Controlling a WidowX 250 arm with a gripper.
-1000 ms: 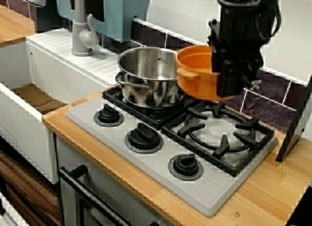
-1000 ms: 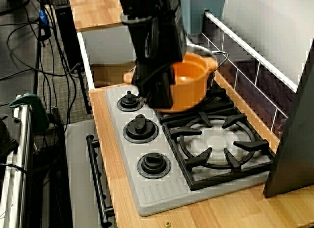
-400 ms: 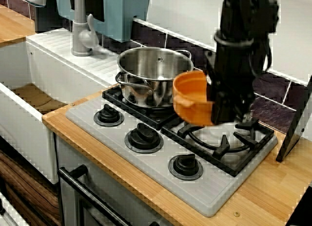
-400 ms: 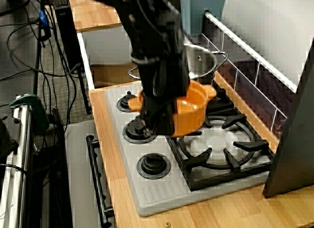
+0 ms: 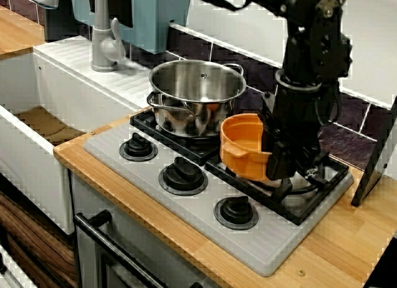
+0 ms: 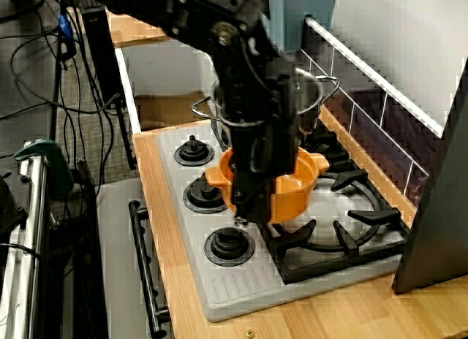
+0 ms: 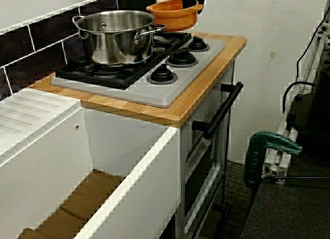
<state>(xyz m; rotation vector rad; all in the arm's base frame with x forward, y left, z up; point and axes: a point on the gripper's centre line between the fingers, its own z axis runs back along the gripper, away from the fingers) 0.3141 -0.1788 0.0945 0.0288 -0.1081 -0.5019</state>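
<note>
We see the fingers (image 5: pixel 277 159) pressed onto the wall of the orange pot (image 5: pixel 243 145), pinching it at the rim on the side turned away from the steel pot (image 5: pixel 197 97). That thin wall is the one part narrow enough to clamp, which, we judge, is why the grip sits there and not on the stubby handles.

The orange pot hangs mouth up, slightly tilted, just beside the steel pot and low over the neighbouring black grate (image 5: pixel 313 171). From the view at the sink side we cannot tell whether its base touches the grate or whether the two pots touch. In the view from above the knobs (image 6: pixel 208 187) a gap shows between them.

The steel pot fills its own burner, so the free grate is the open spot. Beyond the steel pot stand the grey tap (image 5: pixel 102 36) and the white sink (image 5: pixel 28 151). The wooden bench (image 5: pixel 347 241) frames the stove.
</note>
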